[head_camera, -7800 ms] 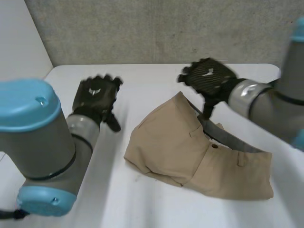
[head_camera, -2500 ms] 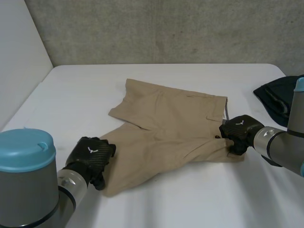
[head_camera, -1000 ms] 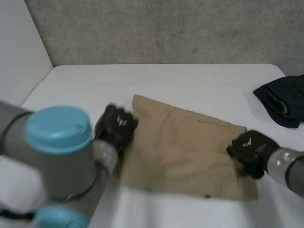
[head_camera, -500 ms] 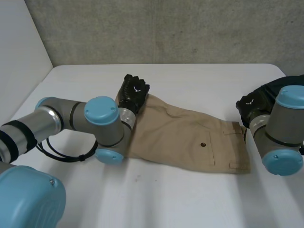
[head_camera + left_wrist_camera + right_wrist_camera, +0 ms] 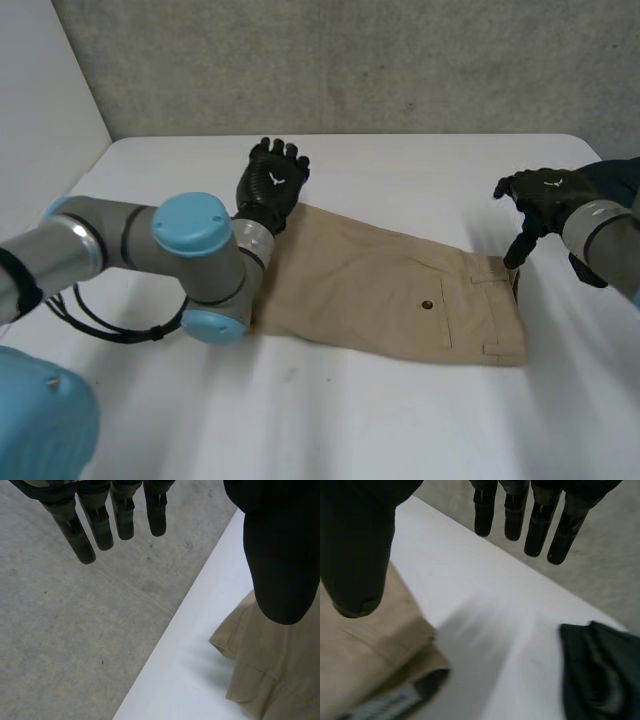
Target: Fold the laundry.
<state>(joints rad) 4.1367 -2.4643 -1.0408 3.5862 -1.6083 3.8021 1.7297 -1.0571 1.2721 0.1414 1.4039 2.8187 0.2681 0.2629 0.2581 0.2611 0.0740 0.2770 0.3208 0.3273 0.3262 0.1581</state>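
Now, the tan shorts [image 5: 390,290] lie folded flat in a long strip across the middle of the white table [image 5: 400,430], back pocket and button facing up, waistband at the right end. Left hand [image 5: 272,185] hovers just over the shorts' left end, fingers straight and spread, nothing in its grasp. Right hand [image 5: 540,195] hangs above the waistband end, fingers loose and apart, thumb pointing down, empty too. Beyond it, a dark garment [image 5: 600,672] sits bunched at the table's right edge, apart from the shorts.
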